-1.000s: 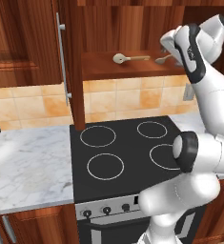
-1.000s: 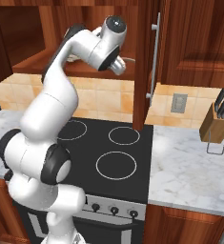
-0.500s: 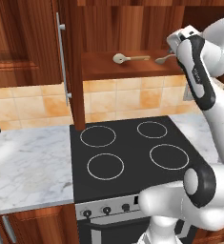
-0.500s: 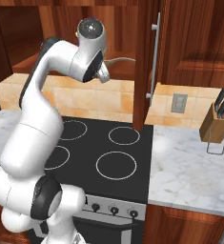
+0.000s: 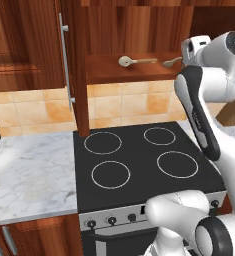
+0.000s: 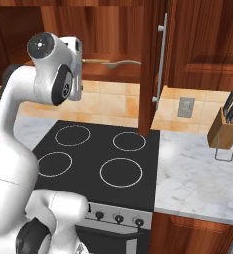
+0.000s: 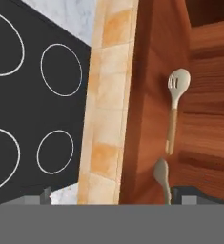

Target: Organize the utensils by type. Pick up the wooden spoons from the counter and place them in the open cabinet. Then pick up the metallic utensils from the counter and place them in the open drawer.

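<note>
Kitchen — stove (image 5: 139,155), knife block (image 6: 226,130) (tiled backsplash)

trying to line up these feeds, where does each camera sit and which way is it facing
Left base view: behind the arm's left, looking forward-down at the stove and the open cabinet; the white arm rises at right.
Right base view: behind its right, same stove and cabinet door; the arm rises at left.
Hand view: on the hand, rolled sideways, looking down at the shelf; finger tips at the bottom.
Shared: all three show the wooden spoons on the shelf.

No readable text, label, brand, number or sign on any kitchen surface in these views.
</note>
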Robot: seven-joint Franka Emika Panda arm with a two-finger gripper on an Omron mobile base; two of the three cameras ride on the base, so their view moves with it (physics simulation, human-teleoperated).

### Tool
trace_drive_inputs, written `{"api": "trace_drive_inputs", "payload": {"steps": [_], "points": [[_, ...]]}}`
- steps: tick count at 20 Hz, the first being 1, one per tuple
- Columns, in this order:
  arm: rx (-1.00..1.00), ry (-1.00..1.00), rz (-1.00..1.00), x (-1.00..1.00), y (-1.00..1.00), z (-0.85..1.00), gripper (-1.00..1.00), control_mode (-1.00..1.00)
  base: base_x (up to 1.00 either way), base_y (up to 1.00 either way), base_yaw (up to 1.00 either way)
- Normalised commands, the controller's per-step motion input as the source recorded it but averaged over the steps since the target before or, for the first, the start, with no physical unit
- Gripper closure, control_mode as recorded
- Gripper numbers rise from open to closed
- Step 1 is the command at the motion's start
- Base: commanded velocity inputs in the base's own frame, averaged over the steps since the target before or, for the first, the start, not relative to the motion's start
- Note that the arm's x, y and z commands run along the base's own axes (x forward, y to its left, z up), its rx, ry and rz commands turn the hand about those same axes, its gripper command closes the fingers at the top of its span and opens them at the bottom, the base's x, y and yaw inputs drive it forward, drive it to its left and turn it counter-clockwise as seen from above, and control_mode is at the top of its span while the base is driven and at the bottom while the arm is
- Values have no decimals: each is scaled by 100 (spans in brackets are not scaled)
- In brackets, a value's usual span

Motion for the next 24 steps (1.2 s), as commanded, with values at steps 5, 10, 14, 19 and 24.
{"api": "trace_drive_inputs", "payload": {"steps": [5,10,14,19,24], "points": [[42,1,-41,-85,15,0,-100,-100,0,0,0],[48,0,-46,-92,12,-3,-100,-100,0,0,0],[50,0,-46,-92,9,-11,-100,-100,0,0,0],[48,0,-37,-71,4,-52,-100,-100,0,0,0],[46,-8,-24,-56,3,-78,-100,-100,0,0,0]]}}
